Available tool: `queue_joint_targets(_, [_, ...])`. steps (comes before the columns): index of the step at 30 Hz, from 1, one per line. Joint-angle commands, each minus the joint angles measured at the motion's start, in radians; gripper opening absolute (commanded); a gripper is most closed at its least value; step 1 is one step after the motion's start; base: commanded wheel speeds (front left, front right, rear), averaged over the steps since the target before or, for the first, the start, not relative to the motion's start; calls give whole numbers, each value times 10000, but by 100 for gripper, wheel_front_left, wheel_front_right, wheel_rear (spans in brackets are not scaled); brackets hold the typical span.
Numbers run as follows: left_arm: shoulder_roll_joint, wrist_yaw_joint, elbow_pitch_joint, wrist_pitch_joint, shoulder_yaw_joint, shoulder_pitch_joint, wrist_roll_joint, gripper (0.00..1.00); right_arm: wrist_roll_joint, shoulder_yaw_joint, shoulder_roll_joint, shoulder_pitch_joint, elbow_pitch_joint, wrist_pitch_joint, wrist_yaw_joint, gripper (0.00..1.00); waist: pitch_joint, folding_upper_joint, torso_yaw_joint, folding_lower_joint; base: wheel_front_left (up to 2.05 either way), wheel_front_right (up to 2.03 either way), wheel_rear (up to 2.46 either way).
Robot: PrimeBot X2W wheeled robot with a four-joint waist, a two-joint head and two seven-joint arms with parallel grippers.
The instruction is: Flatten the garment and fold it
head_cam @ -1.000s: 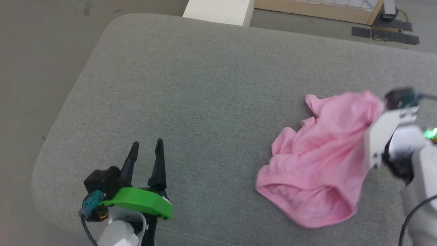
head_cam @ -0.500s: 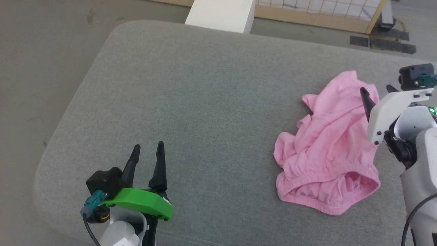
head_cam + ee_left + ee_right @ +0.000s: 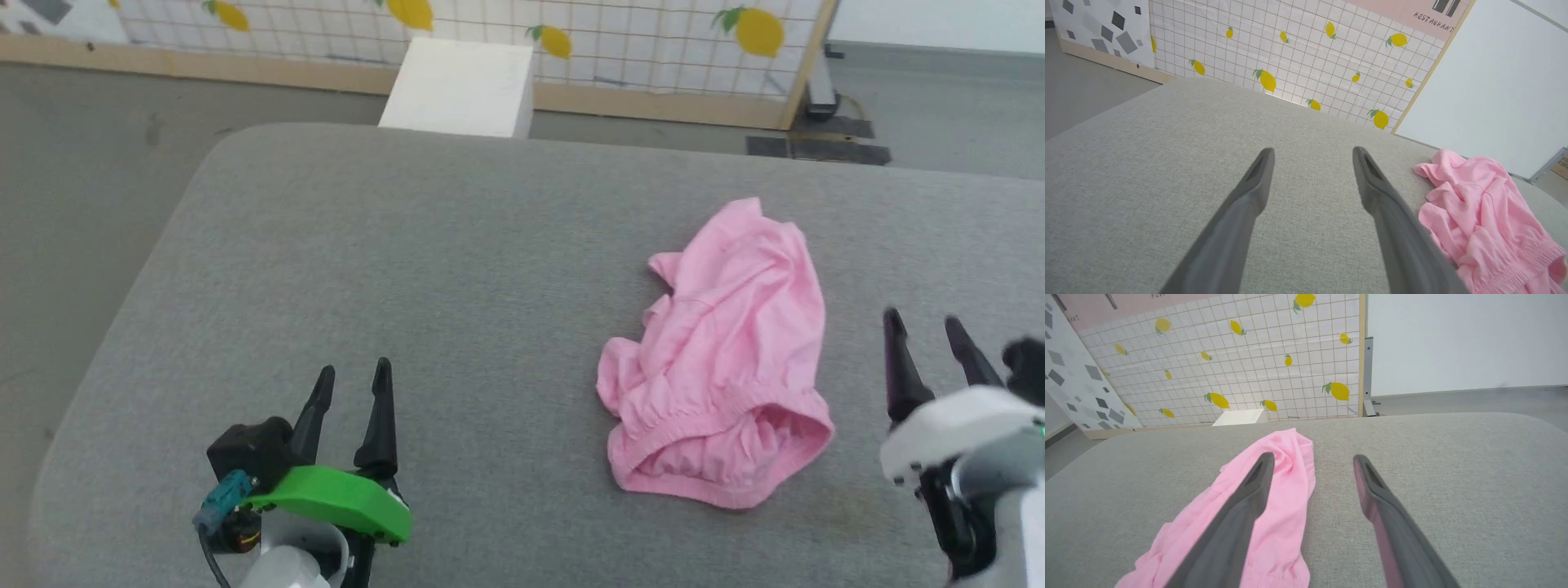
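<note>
So the garment (image 3: 718, 359) is lying loose and crumpled on the right half of the grey cushion (image 3: 408, 245), a bit closer to the near edge than the far one. The gathered waistband end faces the near edge and gapes open, and the other end bunches up toward the far edge. Definitely not flat yet.

The left gripper (image 3: 353, 369) sits over the near left part of the cushion, well apart from the cloth, with its jaws spread and nothing between them. The right gripper (image 3: 922, 317) is just beside the garment's right edge, its jaws also apart and empty.

From the head view you get the clear strip of grey between the right gripper and the pink cloth. In the right wrist view, one finger (image 3: 1237, 522) overlaps the garment in the picture, so on its own that angle can't tell you if they touch. The left wrist view adds a close look at the elastic ruffles at the waistband (image 3: 1523, 261), plus a pink sign reading RESTAURANT (image 3: 1433, 22) above the lemon-print panel (image 3: 653, 41). The head view also picks up a white box (image 3: 461, 90) on the floor past the cushion's far edge.
</note>
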Motion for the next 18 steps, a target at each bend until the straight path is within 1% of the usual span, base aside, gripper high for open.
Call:
queue_joint_targets(1, [46, 29, -43, 18, 6, 159, -13, 100, 157, -155, 84, 344, -142, -145, -15, 100, -244, -1, -459, 0, 0, 0, 0])
queue_joint_targets(3, [32, 45, -72, 46, -17, 185, -36, 100, 240, -324, 139, 747, -256, -234, -15, 100, -257, -1, -639, 0, 0, 0, 0])
queue_joint_targets(5, [28, 48, -66, 70, -43, 188, -51, 100, 607, -337, 153, 1068, -223, -319, -15, 100, -289, -1, -806, 0, 0, 0, 0])
queue_joint_targets(8, [20, 52, -8, 154, -68, 179, -109, 100, 994, -149, 157, 1379, -122, -441, -15, 100, -305, -1, -1087, 0, 0, 0, 0])
queue_joint_targets(12, [-4, -57, 138, 489, -275, -157, -135, 100, 1097, 111, 159, 1511, -80, -537, -15, 100, -250, -1, -1416, 0, 0, 0, 0])
queue_joint_targets(15, [-125, -242, 483, 1149, -496, -956, -303, 100, 1127, 226, 160, 1453, -106, -540, -15, 100, -129, -1, -1555, 0, 0, 0, 0])
queue_joint_targets(16, [-269, -314, 662, 1520, -508, -1343, -586, 100, 1141, 276, 160, 1403, -125, -529, -15, 100, -61, -1, -1615, 0, 0, 0, 0])
queue_joint_targets(18, [-403, -361, 1047, 2295, -689, -2204, -778, 100, 1188, 377, 160, 1288, -168, -516, -15, 100, 97, -1, -1705, 0, 0, 0, 0])
